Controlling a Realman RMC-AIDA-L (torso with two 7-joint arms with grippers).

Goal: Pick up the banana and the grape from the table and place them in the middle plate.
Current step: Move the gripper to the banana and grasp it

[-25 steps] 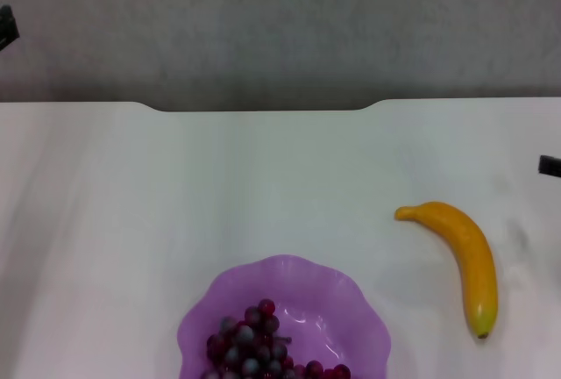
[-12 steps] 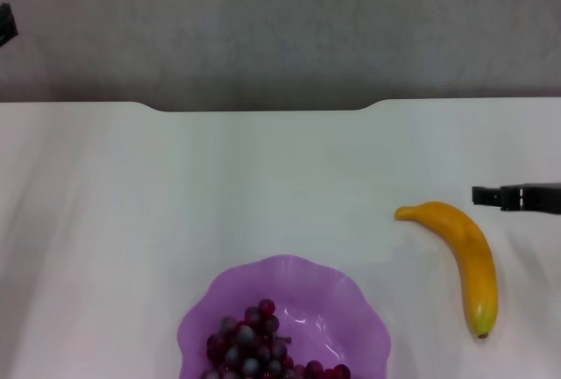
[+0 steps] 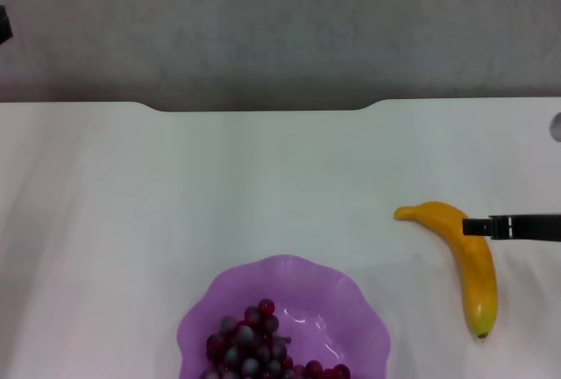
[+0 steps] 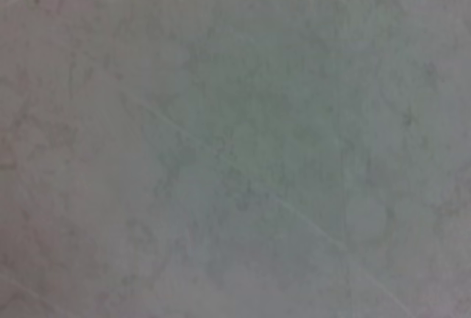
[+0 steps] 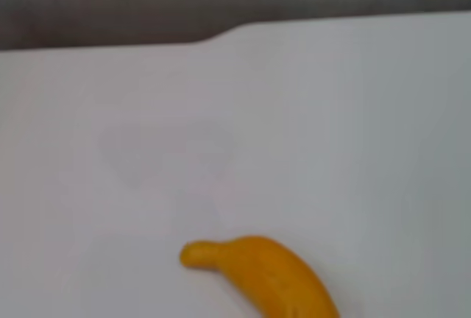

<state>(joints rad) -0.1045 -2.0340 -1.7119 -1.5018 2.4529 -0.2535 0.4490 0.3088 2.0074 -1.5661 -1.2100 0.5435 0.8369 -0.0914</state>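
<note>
The banana (image 3: 474, 278) lies on the white table (image 3: 263, 186) at the right, greenish tip toward me; its stem end also shows in the right wrist view (image 5: 268, 274). My right gripper (image 3: 475, 226) reaches in from the right edge as a thin black bar that crosses over the banana's upper half. The grape bunch (image 3: 252, 348) lies in the light purple scalloped plate (image 3: 355, 313) at the near middle, partly cut off by the picture's edge. A dark bit of my left gripper (image 3: 3, 25) shows at the far left, off the table.
The table's far edge has a shallow notch (image 3: 263, 107), with grey floor beyond it. The left wrist view shows only grey floor (image 4: 235, 141). A small round grey part (image 3: 556, 126) shows at the right edge.
My right gripper has come in from the right edge, moving left and toward me, from beside the banana to over its upper half. The banana, grapes and plate have not moved.
</note>
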